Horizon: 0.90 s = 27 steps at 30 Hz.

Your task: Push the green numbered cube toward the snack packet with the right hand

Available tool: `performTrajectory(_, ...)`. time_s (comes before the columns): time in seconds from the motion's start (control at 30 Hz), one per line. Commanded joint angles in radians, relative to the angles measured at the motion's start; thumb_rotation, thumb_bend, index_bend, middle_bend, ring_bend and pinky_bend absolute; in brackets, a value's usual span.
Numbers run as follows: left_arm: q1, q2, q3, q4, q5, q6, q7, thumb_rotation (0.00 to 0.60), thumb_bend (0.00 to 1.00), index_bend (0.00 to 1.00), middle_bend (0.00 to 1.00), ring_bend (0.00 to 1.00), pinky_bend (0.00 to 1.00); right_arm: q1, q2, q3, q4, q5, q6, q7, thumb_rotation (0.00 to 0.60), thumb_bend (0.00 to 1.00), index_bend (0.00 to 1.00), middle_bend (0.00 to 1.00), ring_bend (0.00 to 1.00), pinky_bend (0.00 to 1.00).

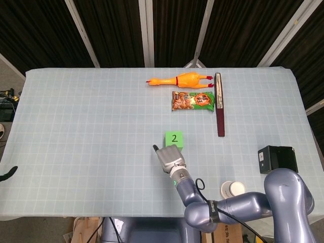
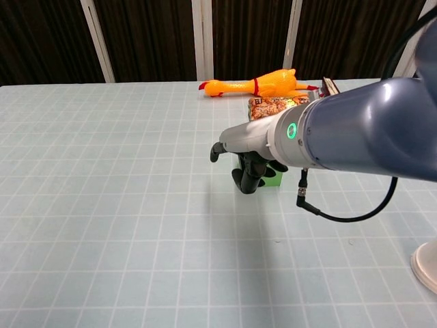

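- rubber chicken [image 1: 180, 79] lies at the far side of the table [image 1: 76, 126], just behind the packet [image 1: 193, 100]; a long dark bar [image 1: 219, 105] lies just right of both, running toward the robot.
- a black box [image 1: 276, 159] sits near the right edge, and a small white round thing [image 1: 233, 189] near the front edge, both well apart from the cube [image 1: 173, 138].
- the strip of table between cube and packet is bare grid cloth; nothing stands in that path.
- the cube's top reads "2"; the packet's print is too small to read.
- the cube sits mid-table, nearer the robot than the packet and a little left of it.
- right hand [image 1: 169, 157] is just on the robot's side of the cube, back facing up; in the chest view the right hand [image 2: 252, 167] hides most of the cube [image 2: 274, 180], fingers [image 2: 247, 179] curled downward and close together except the index finger, poking left. whether they touch the cube cannot be told.
- the right forearm stretches in from the lower right, a green light on the wrist.
- a dark tip at the far left edge may be the left hand [image 1: 7, 174]; its fingers cannot be told.
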Motion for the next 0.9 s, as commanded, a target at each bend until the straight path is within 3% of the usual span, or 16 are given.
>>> performTrajectory(0.03,0.000,0.002,-0.002,0.001,-0.005,-0.003,-0.003,0.600,0.27,0.00,0.00,0.00,0.14,0.008,-0.010,-0.006,0.017,0.009,0.004,0.002,0.600,0.79,0.12,0.83,0.81,0.80)
performTrajectory(0.9,0.001,0.002,-0.004,-0.004,-0.011,-0.004,0.004,0.600,0.27,0.00,0.00,0.00,0.14,-0.004,0.013,-0.046,0.059,0.061,-0.036,0.035,0.600,0.79,0.12,0.83,0.81,0.80)
